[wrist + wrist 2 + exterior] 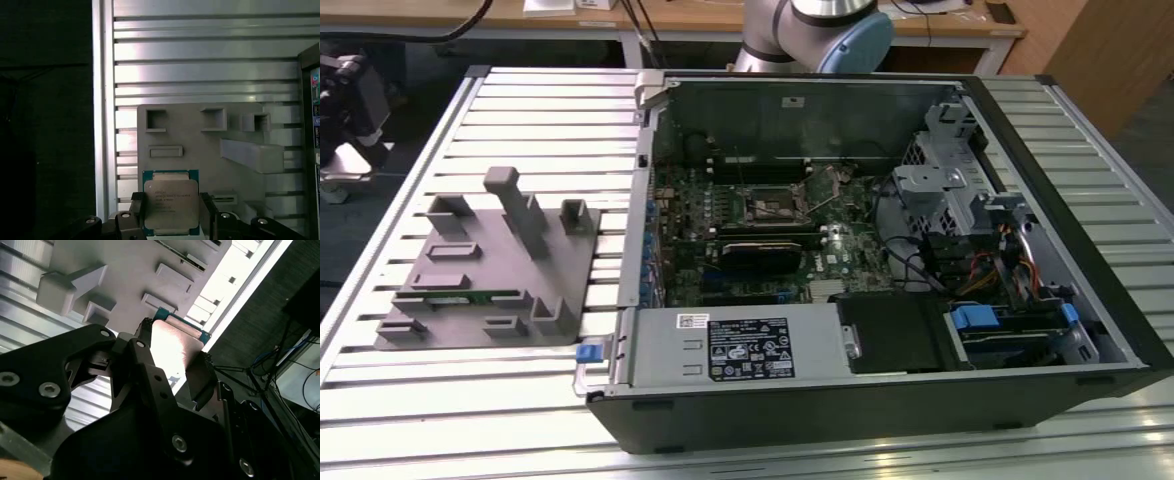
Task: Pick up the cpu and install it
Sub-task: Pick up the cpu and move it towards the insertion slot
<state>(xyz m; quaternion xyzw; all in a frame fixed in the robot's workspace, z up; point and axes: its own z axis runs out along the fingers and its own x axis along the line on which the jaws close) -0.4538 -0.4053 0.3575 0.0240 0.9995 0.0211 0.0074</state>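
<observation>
The cpu [170,202], a flat square chip with a pale silver top and a green rim, sits between the two black fingers [137,212] of my gripper [171,215], which is shut on its opposite edges. It hangs above the grey plastic tray [200,150], well clear of the tray's surface. In the second wrist view the cpu [172,347] is tilted and clamped in the gripper [172,357], with the tray [125,270] behind it. The exterior view has the tray [494,270] on the slatted table at its left, and the bare motherboard socket [771,208] inside the open computer case [881,400].
The arm's base [814,30] stands behind the case. Upright posts [520,210] rise from the tray, and a thin green strip [487,296] lies in one of its slots. Drive cages and cables [974,230] fill the case on the exterior view's right. The table's edge [102,100] borders dark floor.
</observation>
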